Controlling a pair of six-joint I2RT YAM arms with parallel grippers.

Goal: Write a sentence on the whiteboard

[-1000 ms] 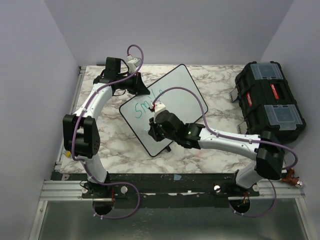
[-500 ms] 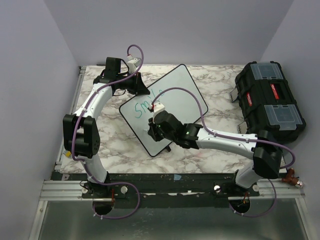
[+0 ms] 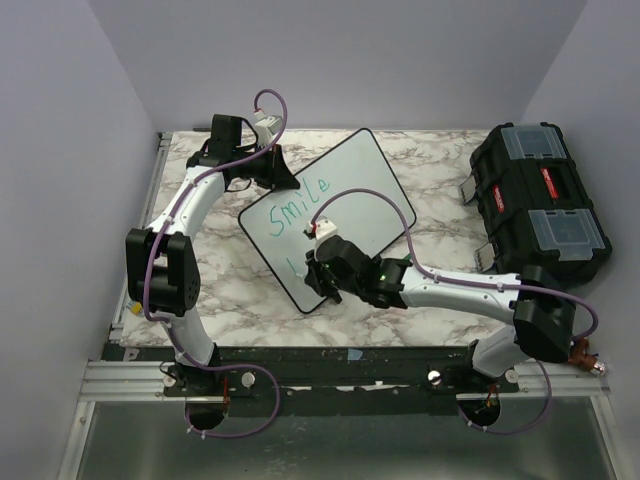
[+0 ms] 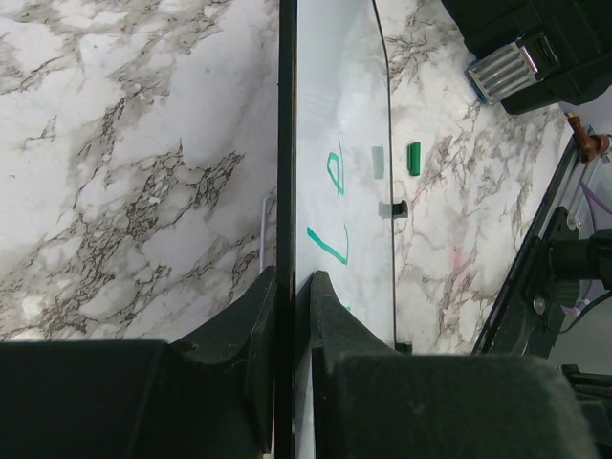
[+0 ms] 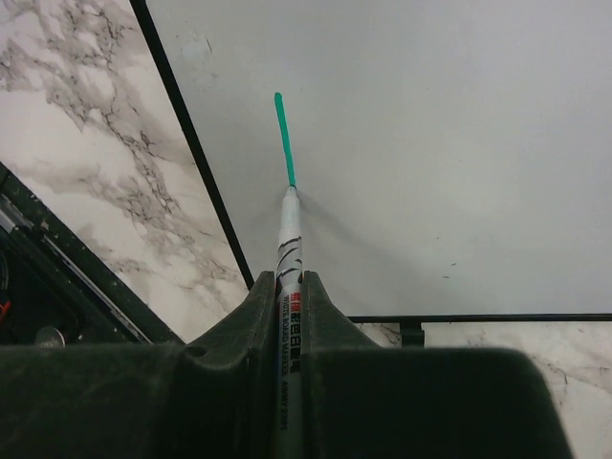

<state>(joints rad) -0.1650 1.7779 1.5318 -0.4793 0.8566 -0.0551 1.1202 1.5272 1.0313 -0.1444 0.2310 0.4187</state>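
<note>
The whiteboard [image 3: 350,185] lies tilted on the marble table, with "Smile" [image 3: 300,206] in green as the start of the sentence. My left gripper [image 3: 281,178] is shut on its far-left frame edge; the left wrist view shows the jaws [image 4: 292,279] pinching the black frame beside the letters "l e" [image 4: 331,206]. My right gripper [image 3: 316,282] is shut on a white board marker [image 5: 288,244]. The marker's tip touches the whiteboard [image 5: 430,134] at the bottom of a short green stroke [image 5: 283,134], close to the board's near-left edge.
A black toolbox [image 3: 540,200] stands at the table's right side. A small green marker cap [image 4: 413,158] lies on the marble beside the board. The black rail [image 3: 330,352] runs along the table's near edge.
My right gripper moved slightly down from below "Smile" toward the board's near corner, uncovering the word. A short green stroke now stands below it. The left gripper has not moved.
</note>
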